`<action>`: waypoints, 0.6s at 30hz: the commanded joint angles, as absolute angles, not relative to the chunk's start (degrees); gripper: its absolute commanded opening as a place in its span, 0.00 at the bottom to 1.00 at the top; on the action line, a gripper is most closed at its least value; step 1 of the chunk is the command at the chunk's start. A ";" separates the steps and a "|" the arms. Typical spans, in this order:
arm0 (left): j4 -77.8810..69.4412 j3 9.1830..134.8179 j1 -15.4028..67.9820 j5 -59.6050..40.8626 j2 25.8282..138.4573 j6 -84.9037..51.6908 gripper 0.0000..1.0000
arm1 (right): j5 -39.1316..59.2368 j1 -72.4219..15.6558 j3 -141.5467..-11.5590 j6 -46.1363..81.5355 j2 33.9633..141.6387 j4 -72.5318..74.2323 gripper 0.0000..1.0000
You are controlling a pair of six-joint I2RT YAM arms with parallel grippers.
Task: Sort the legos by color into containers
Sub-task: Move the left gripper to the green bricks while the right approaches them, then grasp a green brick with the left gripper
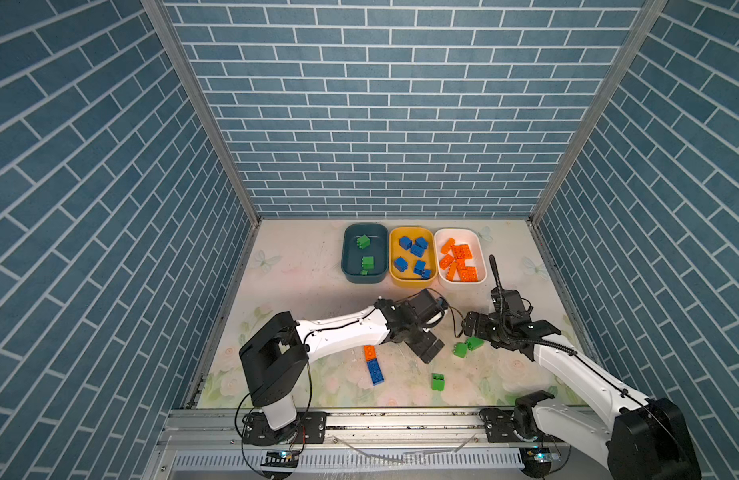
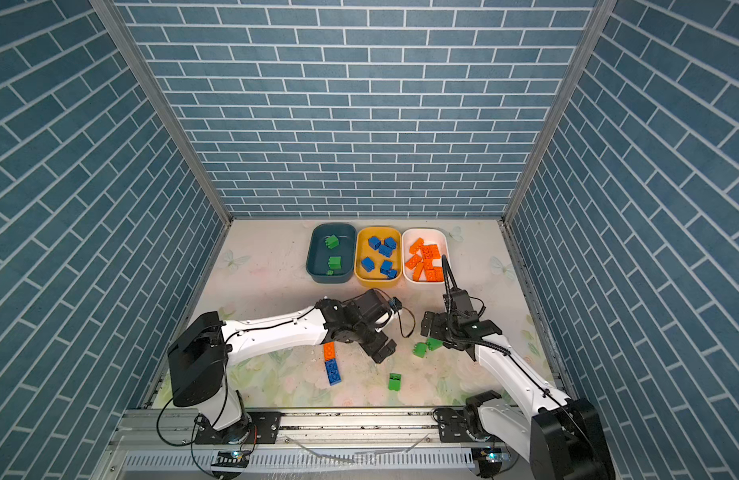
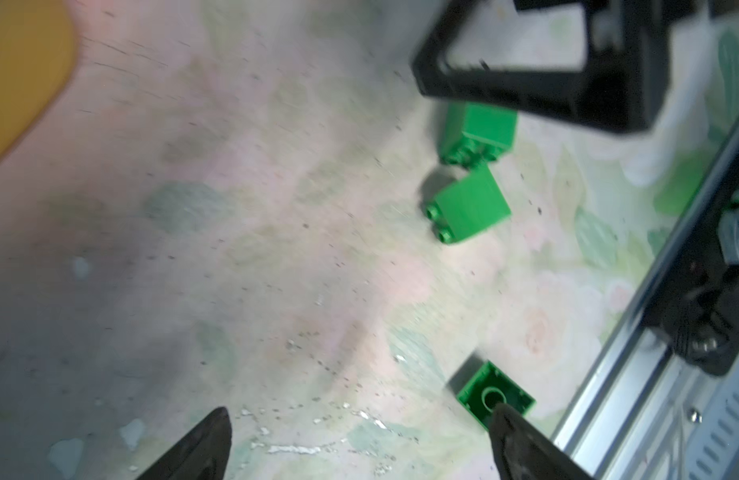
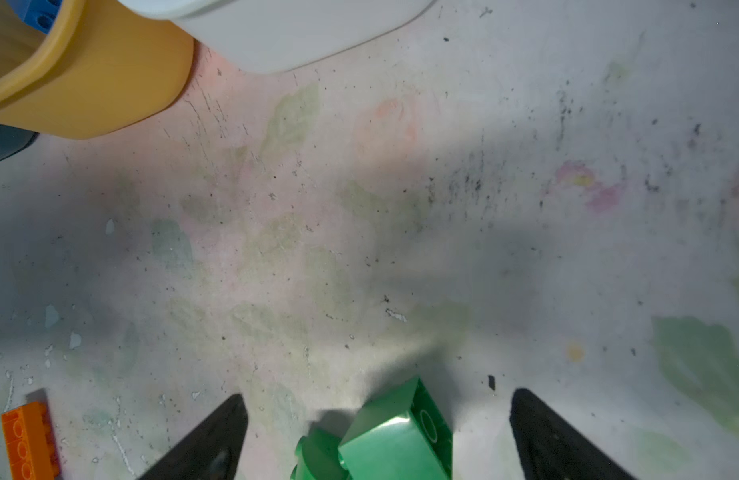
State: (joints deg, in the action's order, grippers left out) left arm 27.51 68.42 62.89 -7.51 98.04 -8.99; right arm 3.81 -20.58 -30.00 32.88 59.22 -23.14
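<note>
Nearest the front rail, toward the middle, a lone green brick [image 1: 437,381] lies on its side on the floral tabletop [image 1: 297,291]. To its left a blue long brick [image 1: 375,371] lies flat, end to end with an orange long brick [image 1: 369,352] just beyond it. The left gripper [image 1: 431,350] hangs over the middle of the table, its jaws spread wide with nothing between them. Just right of it lies a pair of green bricks [image 1: 460,349], close together. The right gripper [image 1: 471,326] hovers over the pair; its jaws stand wide and clear of the brick between them.

Along the far edge three tubs stand side by side, left to right:
- The dark teal tub [image 1: 353,257] holds three sorted green bricks [image 1: 368,262].
- The yellow tub [image 1: 413,282] holds sorted blue bricks [image 1: 417,249].
- The white tub [image 1: 463,233] holds a heap of sorted orange bricks [image 1: 461,251].
</note>
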 commanded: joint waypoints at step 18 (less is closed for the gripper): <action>30.22 72.61 78.04 4.02 109.99 14.77 0.74 | 1.32 -20.82 -26.34 37.62 51.86 -25.66 0.99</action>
State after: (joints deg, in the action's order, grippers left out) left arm 29.06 70.52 77.67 1.96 108.79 12.25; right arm 2.52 -20.60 -27.57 35.75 52.73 -24.03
